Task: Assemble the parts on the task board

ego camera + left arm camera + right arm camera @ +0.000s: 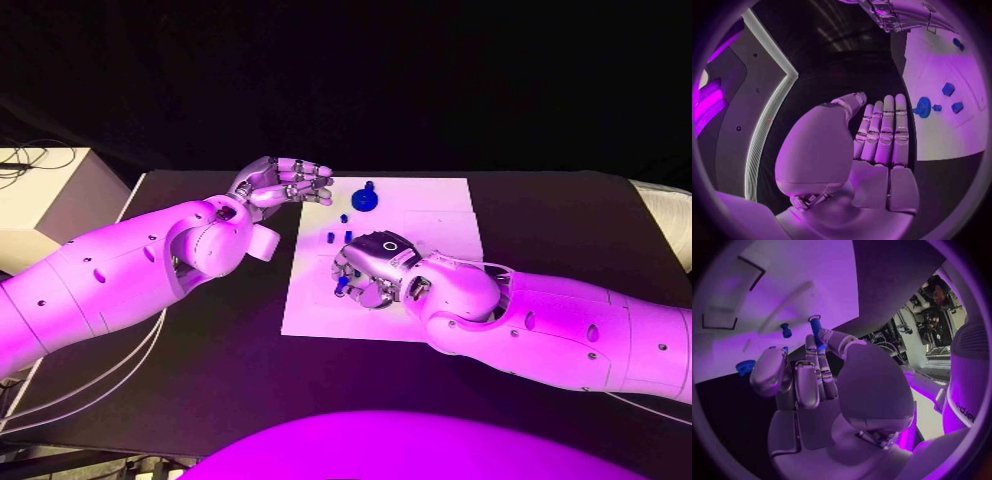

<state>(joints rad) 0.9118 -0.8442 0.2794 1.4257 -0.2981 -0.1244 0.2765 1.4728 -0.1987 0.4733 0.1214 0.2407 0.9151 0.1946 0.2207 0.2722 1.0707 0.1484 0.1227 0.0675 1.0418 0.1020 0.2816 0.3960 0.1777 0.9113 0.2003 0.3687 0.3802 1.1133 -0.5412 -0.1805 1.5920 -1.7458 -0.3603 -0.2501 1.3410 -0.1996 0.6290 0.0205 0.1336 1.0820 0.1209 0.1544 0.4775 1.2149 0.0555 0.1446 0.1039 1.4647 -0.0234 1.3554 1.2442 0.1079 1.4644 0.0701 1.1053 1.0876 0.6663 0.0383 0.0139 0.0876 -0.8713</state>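
On the flat white task board [433,205], four small blue plastic parts [366,199] are counted beyond the one long blue peg [816,330] pinched by the silver right hand [375,272]; nothing is held by the flat-fingered silver left hand [283,181].

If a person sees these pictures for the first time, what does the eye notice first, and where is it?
First come the two big white arms meeting over the white task board in the middle of the black table. The right hand is low over the board's near part and pinches a slim blue part in its fingertips. The left hand hovers at the board's far left corner, holding nothing, near a round blue part on the board.
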